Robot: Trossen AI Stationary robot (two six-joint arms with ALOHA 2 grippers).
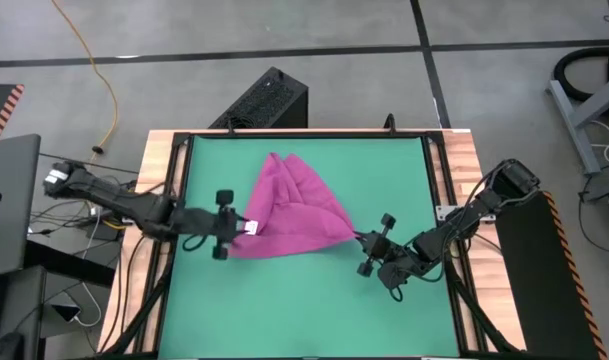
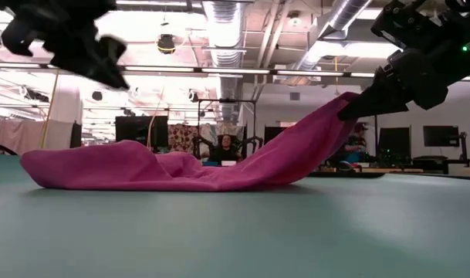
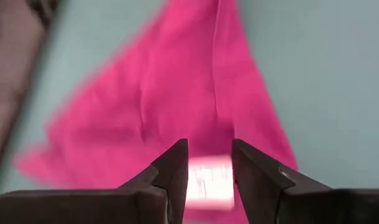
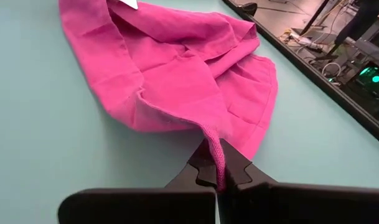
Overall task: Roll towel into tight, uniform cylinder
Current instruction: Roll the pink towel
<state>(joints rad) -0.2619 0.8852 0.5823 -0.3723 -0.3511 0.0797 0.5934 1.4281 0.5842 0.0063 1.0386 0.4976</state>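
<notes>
The magenta-pink towel (image 1: 289,212) lies crumpled and unrolled on the green mat (image 1: 304,300), with its white tag (image 1: 252,228) at its left edge. My left gripper (image 1: 234,226) is open and hovers over that edge. In the left wrist view the tag (image 3: 209,180) shows between its fingers (image 3: 173,165). In the low view it (image 2: 103,66) is above the cloth and apart from it. My right gripper (image 1: 367,240) is shut on the towel's right corner (image 4: 215,155) and holds it lifted off the mat (image 2: 350,108). No cylinder is formed.
A black box (image 1: 269,100) stands just beyond the table's far edge. Wooden table borders (image 1: 464,170) flank the mat. Cables and a laptop (image 1: 9,200) lie to the left. A person (image 2: 225,147) sits far back in the room.
</notes>
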